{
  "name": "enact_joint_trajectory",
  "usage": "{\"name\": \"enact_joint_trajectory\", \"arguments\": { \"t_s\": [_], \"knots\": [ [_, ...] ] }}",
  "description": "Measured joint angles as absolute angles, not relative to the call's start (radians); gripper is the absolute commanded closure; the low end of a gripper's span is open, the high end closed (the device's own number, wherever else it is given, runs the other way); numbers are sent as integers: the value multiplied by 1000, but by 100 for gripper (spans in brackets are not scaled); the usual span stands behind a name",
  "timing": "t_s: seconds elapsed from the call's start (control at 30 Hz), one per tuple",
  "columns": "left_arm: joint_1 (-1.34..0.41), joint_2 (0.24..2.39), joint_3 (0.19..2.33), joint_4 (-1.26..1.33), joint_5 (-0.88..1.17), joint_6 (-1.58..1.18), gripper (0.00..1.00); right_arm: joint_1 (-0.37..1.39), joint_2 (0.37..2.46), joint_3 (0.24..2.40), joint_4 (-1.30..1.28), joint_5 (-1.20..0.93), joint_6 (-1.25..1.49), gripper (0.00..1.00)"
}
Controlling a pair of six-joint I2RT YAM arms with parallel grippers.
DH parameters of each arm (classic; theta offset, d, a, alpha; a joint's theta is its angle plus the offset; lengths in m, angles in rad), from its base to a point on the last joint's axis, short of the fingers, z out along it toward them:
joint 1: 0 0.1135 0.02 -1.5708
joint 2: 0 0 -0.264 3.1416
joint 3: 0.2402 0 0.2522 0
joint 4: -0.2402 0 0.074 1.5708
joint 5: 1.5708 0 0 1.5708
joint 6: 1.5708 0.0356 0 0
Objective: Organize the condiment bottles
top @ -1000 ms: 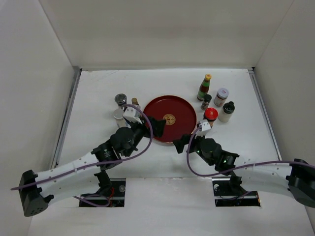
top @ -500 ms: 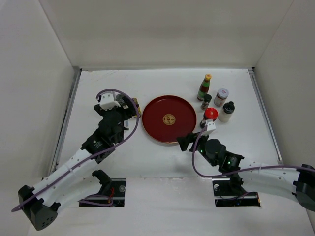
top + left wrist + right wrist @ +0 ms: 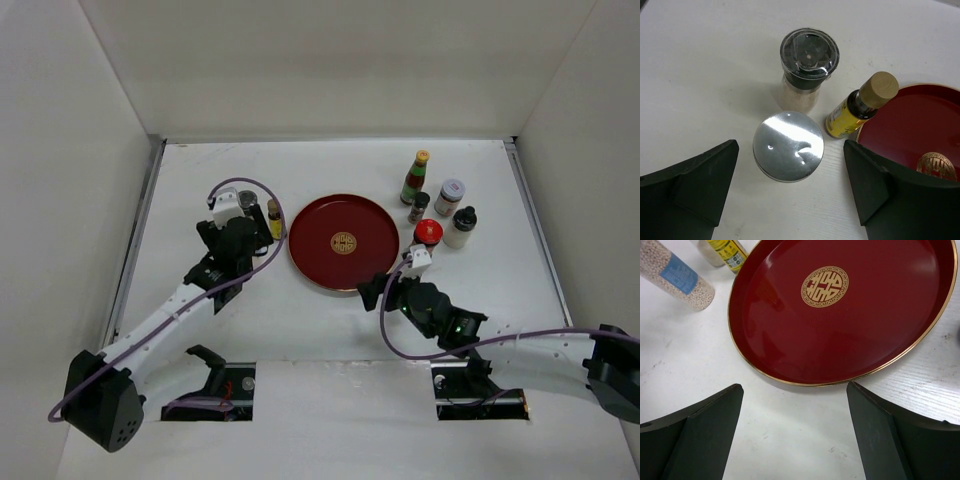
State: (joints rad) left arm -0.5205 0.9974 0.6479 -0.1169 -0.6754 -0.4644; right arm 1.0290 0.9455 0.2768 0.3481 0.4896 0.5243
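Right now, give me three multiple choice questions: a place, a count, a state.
1. Where is the amber yellow-capped bottle relative to the red tray? A on it; B just off its rim; C far right of it.
2. How many bottles stand right of the tray? A three; B five; C seven.
3. The left claw is: A open; B shut on a bottle; C out of view.
Answers: B, it stands on the table beside the rim; B, five cluster there; A, fingers wide apart, silver-capped jar seen between them.
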Motion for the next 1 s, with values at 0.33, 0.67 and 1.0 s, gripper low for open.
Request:
{"name": "enact_joint_trajectory", "arguments": {
  "t_s": [0.33,0.67,1.0],
  "knots": [
    [-484,1110,634,-39,-651,-477,46,1029,949,277,348,490,522,8],
    [-587,890,587,-125,-659,-473,60,1029,930,277,349,490,521,9],
    [-837,1125,859,-23,-661,-436,60,1029,908,277,352,486,519,68]
  ]
}}
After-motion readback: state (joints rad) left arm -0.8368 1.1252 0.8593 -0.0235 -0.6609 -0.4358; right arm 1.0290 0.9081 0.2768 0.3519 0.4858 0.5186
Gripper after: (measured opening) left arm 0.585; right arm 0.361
